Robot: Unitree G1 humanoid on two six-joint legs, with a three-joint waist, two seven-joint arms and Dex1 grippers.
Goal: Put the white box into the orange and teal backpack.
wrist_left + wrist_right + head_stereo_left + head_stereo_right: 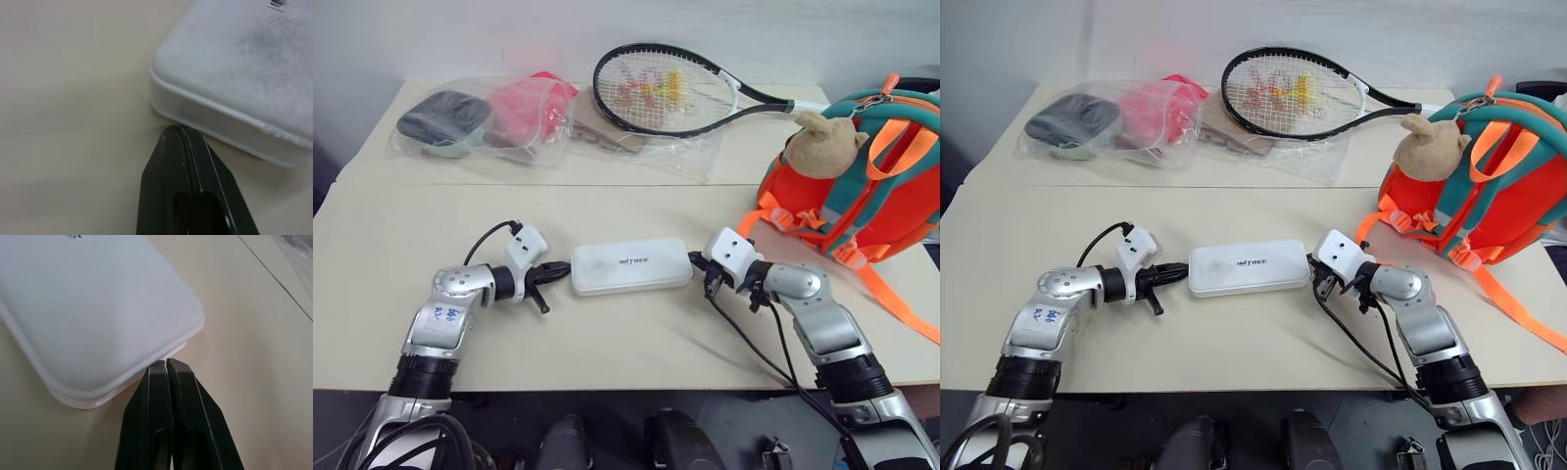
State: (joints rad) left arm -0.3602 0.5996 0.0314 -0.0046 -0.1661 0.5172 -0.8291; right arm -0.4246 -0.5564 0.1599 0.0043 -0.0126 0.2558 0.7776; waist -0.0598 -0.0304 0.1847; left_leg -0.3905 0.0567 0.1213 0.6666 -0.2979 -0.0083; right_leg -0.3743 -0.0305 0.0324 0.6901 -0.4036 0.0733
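small dark lettering sat on the lid of the white box (1249, 267), ending in TREE. blue handwritten marks on the left forearm (438, 320) were illegible.

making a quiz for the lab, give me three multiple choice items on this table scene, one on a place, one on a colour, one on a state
1. Where is the white box?
A. inside the backpack
B. flat on the table between the two grippers
C. on top of the racket

2. What colour are the backpack's straps?
A. teal with orange webbing
B. black
C. yellow

3. How do the fingers of the left gripper and right gripper stand?
A. both wide open
B. left open, right shut
C. both shut, one tip at each end of the box

Answers:
1 B, the box lies on the table with a gripper at each end.
2 A, teal straps and orange webbing run over the orange body.
3 C, each wrist view shows the two fingers pressed together.
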